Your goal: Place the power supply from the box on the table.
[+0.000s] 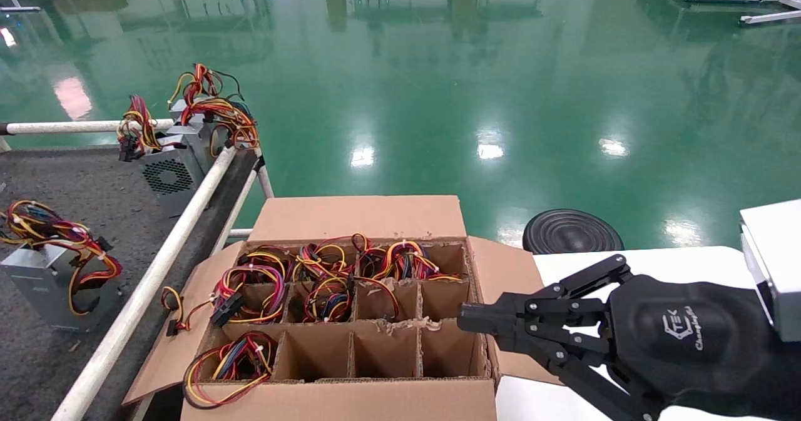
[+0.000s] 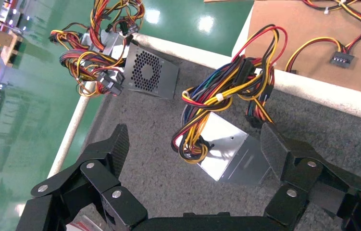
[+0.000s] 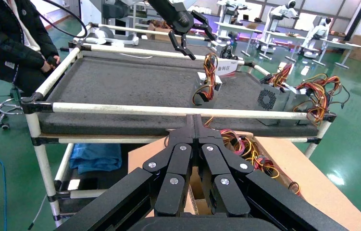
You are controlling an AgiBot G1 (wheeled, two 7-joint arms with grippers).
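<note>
A power supply [image 1: 44, 280] stands upright on the dark counter [image 1: 81, 183], left of the box [image 1: 350, 321], its wires [image 1: 59, 239] draped over its top. The left tool [image 2: 192, 159] hangs just above it with its fingers [image 2: 113, 147] spread wide to either side of the block and touching nothing, which reads as a unit set down and let go. It sits well inside the white rail [image 1: 163, 252], likely so it cannot tip off the edge. Farther back on the counter, at the corner nearest the box's far flap, two fan-grille units [image 1: 172, 164] lean together under their own tangled leads.

The box sits right of the rail with flaps folded out, so its divider grid [image 1: 353, 311] is open from above. Wire bundles [image 1: 325, 277] fill most of the far cells and the near left one [image 1: 234, 365], suggesting supplies remain to be lifted; the other near cells look empty.

Over the box's right edge, the right tool [image 1: 466, 324] points leftward towards the cells with its fingers pressed together, holding nothing. It seems to wait clear of the grid, or to be lining up for a next pick. Beyond the box lies green floor [image 1: 500, 83].
</note>
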